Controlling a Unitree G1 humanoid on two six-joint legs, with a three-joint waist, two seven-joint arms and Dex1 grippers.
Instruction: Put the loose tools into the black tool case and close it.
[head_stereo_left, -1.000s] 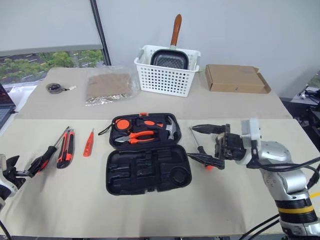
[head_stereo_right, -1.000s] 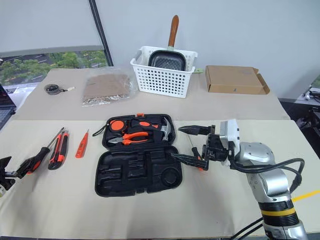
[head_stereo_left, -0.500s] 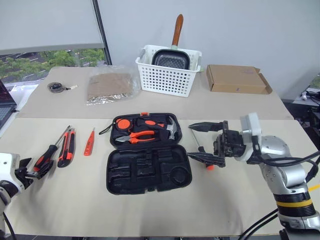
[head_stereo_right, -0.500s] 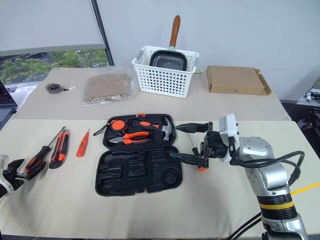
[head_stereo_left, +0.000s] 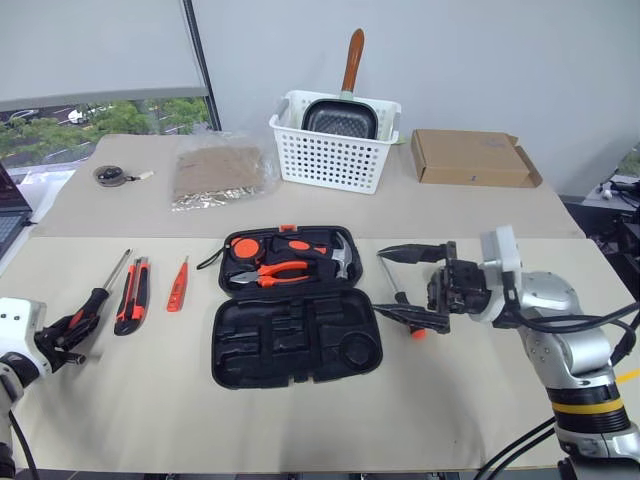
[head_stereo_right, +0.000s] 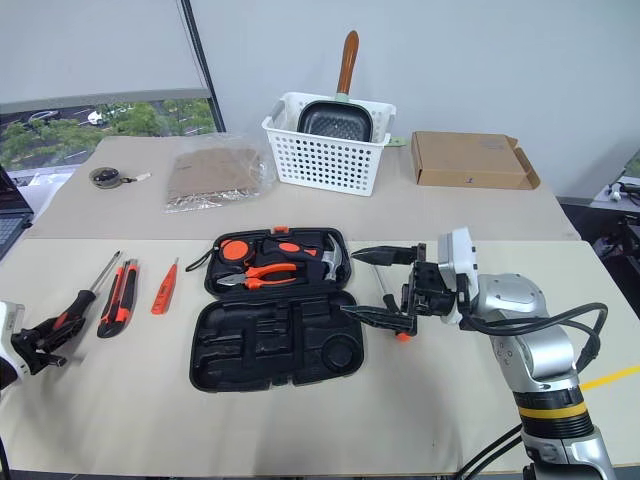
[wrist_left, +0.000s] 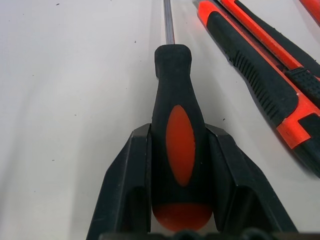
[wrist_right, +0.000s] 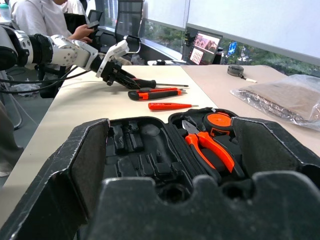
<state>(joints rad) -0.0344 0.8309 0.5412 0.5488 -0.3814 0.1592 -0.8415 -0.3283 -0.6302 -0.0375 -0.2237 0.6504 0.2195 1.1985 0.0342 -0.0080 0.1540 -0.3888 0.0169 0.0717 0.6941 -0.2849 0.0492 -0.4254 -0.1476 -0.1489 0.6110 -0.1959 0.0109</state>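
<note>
The left gripper has just squeezed onto 1 screwdriver — ready to lift; the right gripper waits, fingers apart, by the case.

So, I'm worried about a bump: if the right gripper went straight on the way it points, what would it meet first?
Probably the open tool case: the right gripper points level across the table at it. Its height over the case is hard to judge, so it might pass above.
</note>
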